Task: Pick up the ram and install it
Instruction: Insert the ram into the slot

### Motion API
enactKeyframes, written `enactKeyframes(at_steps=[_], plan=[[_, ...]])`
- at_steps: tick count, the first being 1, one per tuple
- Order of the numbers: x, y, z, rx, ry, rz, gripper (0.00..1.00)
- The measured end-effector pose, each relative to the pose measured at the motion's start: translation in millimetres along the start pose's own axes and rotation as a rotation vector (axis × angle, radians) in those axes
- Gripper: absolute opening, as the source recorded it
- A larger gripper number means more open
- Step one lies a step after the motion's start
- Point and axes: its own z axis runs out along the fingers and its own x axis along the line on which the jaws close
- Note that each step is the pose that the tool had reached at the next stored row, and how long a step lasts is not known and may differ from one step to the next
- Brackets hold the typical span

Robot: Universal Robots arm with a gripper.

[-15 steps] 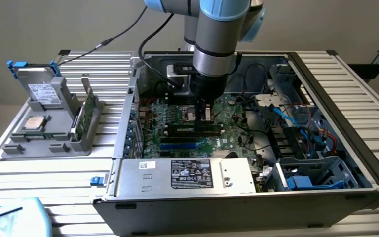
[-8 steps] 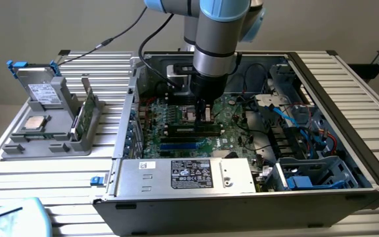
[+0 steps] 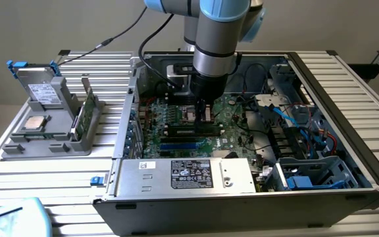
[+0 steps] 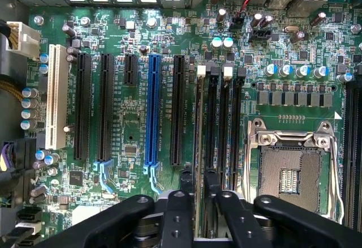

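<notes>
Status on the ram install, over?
Gripper low inside the case, right at the ram. Ram stands on edge in a memory slot. Nothing blocking it.

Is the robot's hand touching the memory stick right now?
Cannot tell. In the wrist view the hand straddles the upright memory stick; neither gap nor contact shows plainly.

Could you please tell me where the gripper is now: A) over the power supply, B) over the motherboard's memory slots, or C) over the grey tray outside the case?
B: the gripper hangs inside the case over the memory slots, beside the empty processor socket.
</notes>
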Motion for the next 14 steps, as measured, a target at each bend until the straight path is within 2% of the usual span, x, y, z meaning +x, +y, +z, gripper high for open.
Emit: enactKeyframes(at_steps=[2,5,6,14], plan=[[0.0,0.0,0.0,0.0,0.0,0.0,0.34],[0.0,0.0,0.0,0.0,0.0,0.0,0.4],[0.0,0.0,0.0,0.0,0.0,0.0,0.46],[0.4,4.7,-14.5,0.0,0.0,0.0,0.46]])
